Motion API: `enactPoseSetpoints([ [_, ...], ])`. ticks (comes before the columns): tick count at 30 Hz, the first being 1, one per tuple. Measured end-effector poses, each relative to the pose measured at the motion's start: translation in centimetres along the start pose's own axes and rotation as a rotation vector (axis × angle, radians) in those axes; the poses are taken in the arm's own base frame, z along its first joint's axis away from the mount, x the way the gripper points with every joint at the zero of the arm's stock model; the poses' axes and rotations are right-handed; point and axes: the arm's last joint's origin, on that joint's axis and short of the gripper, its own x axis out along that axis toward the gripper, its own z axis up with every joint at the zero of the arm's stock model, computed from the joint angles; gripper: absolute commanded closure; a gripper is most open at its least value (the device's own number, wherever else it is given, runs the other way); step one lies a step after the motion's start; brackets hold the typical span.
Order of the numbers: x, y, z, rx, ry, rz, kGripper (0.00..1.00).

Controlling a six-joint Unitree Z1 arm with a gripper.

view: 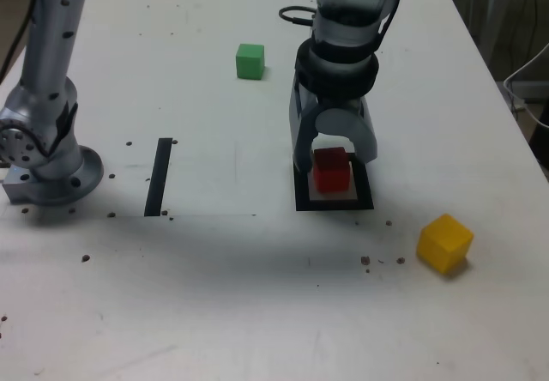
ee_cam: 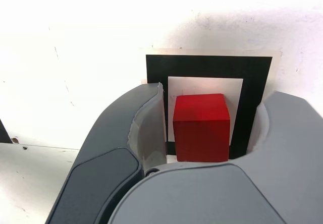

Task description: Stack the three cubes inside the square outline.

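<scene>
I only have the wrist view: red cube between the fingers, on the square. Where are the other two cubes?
Observer: The green cube sits on the table beyond the gripper, toward the exterior view's upper left.
Operator: And yellow?
Observer: The yellow cube lies nearer the camera, to the exterior view's right of the square outline, clear of it.
Operator: Anything else on the table?
Observer: A straight black tape strip lies to the exterior view's left of the outline, and a second arm's base stands at the left edge.
Operator: Is red stacked on anything?
Observer: No, the red cube is alone in the outline.
</scene>
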Motion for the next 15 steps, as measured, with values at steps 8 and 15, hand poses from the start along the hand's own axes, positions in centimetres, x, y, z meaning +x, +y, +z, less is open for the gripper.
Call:
enactPoseSetpoints([
  [8, -0.13, 0.02, -0.01, 0.021, -0.008, -0.002, 0.01],
  [15, -0.79, 0.19, -0.51, 0.025, -0.026, -0.006, 0.01],
])
